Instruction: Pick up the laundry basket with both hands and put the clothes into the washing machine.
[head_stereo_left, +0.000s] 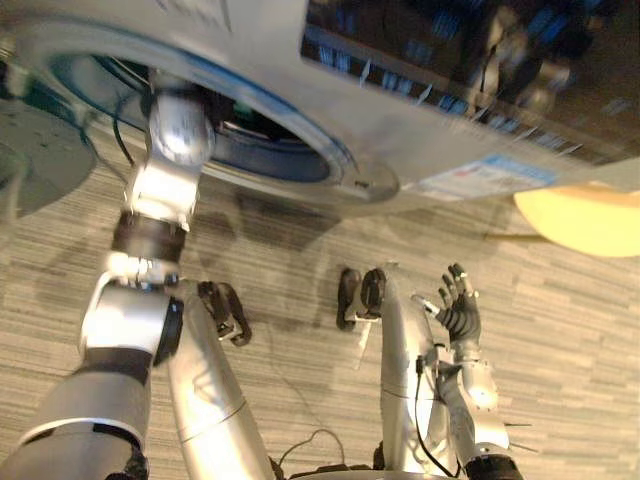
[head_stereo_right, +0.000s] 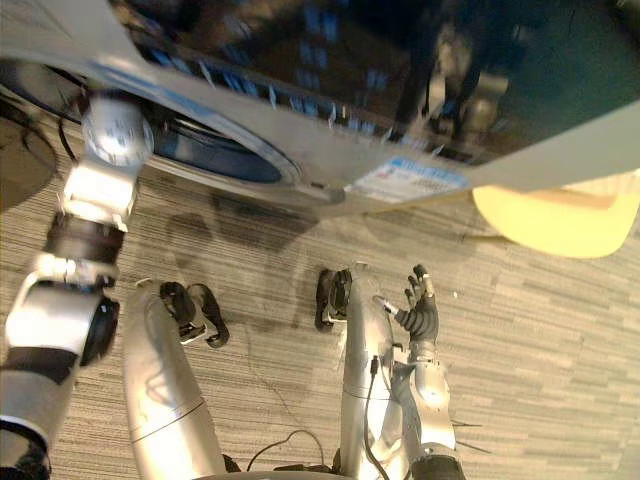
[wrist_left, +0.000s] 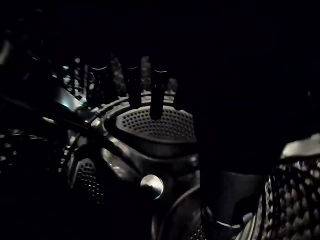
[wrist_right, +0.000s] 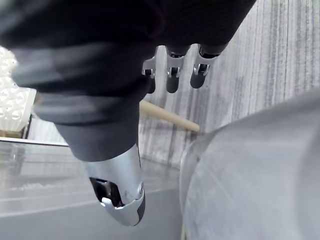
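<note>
Inside washer (head_stereo_left: 400, 130) drum (wrist_left: 155, 125), left hand (wrist_left: 158, 95) sits with fingers straight; right hand (head_stereo_left: 462, 316) hangs out front of washer, fingers spread open.

Washing machine (head_stereo_left: 250, 60): silver-grey, glossy black panel
Drum (wrist_left: 155, 122): dark metal, dotted holes
Floor (head_stereo_left: 560, 330): grey, fine stripes
Basket (wrist_right: 12, 100): white lattice

Smooth metal and gloss above a matt floor

The washing machine (head_stereo_left: 400, 150) is faced in smooth silver-grey sheet, topped by a glossy, mirror-like dark panel (head_stereo_left: 450, 50). Its drum (wrist_left: 155, 122) is formed of perforated, polished metal. The floor (head_stereo_left: 560, 330) is finished matt and finely streaked. The basket (wrist_right: 12, 95) is moulded in white lattice plastic.
</note>
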